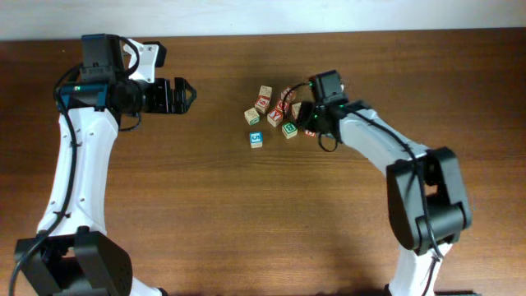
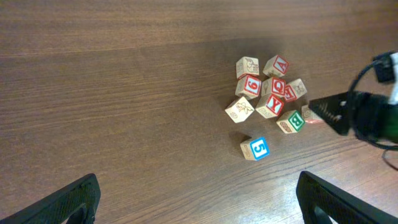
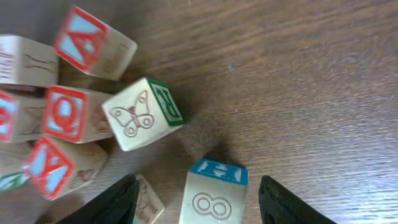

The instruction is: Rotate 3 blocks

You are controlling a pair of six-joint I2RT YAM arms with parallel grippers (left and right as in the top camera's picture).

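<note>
The blue block with a white "5" [image 1: 256, 140] [image 2: 256, 149] lies alone in front of the cluster. A green-faced block [image 1: 289, 129] [image 2: 290, 121] [image 3: 143, 115] with a butterfly on its side sits at the cluster's near right. Tan blocks with red print [image 1: 274, 117] [image 2: 250, 85] [image 3: 65, 113] crowd together behind it. My right gripper [image 1: 302, 121] [image 3: 199, 190] stands low at the cluster's right edge, jaws apart around a tan cube with a blue top and an engraved "8" [image 3: 214, 196]; a gap shows on each side of it. My left gripper [image 1: 187, 95] [image 2: 198, 186] hangs open and empty well to the left.
A small tan cube [image 3: 148, 200] lies against my right gripper's left finger [image 3: 115, 205]. Bare wooden table [image 1: 205, 205] lies in front of the blocks and between the arms. The table's far edge [image 1: 246, 34] meets a white wall.
</note>
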